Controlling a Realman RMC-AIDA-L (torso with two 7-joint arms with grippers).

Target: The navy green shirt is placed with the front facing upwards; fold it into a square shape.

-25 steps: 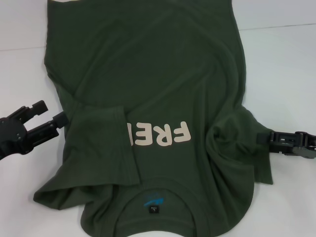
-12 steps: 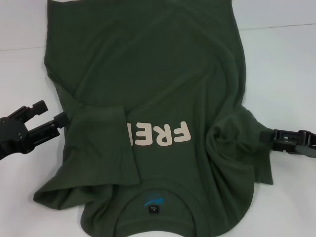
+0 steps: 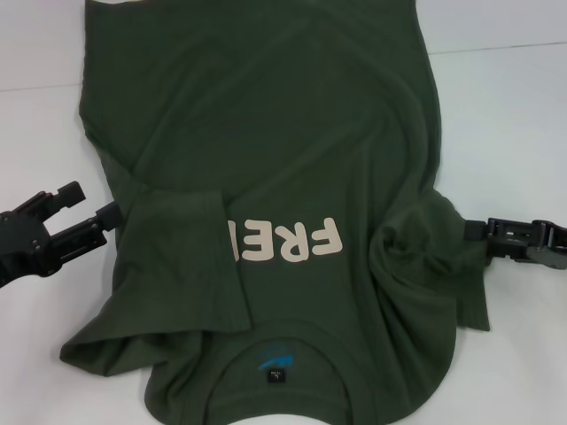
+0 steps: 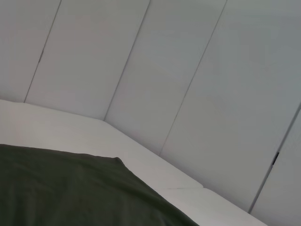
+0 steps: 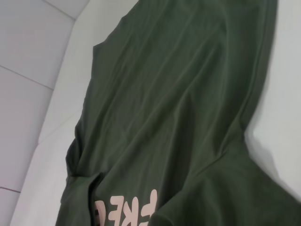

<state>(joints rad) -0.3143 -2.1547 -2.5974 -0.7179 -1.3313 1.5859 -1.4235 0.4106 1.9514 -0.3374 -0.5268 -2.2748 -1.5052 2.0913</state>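
Observation:
The navy green shirt (image 3: pixel 283 133) lies front up on the white table (image 3: pixel 514 115), collar toward me, with a blue neck print (image 3: pixel 276 359). One sleeve is folded inward over the end of the pale "FREE" lettering (image 3: pixel 292 241). My left gripper (image 3: pixel 89 204) is open beside that folded edge, one fingertip (image 3: pixel 110 212) at the cloth. My right gripper (image 3: pixel 471 232) sits at the rumpled opposite sleeve (image 3: pixel 425 243). The right wrist view shows the shirt (image 5: pixel 178 108) and its lettering (image 5: pixel 127 209). A shirt corner (image 4: pixel 70 188) appears in the left wrist view.
White table surface extends on both sides of the shirt, with a seam line (image 3: pixel 496 46) at the back right. Grey wall panels (image 4: pixel 164 70) rise behind the table's far edge in the left wrist view.
My right gripper has shifted slightly away from me along the sleeve's edge. The left gripper and the shirt have stayed as they were.

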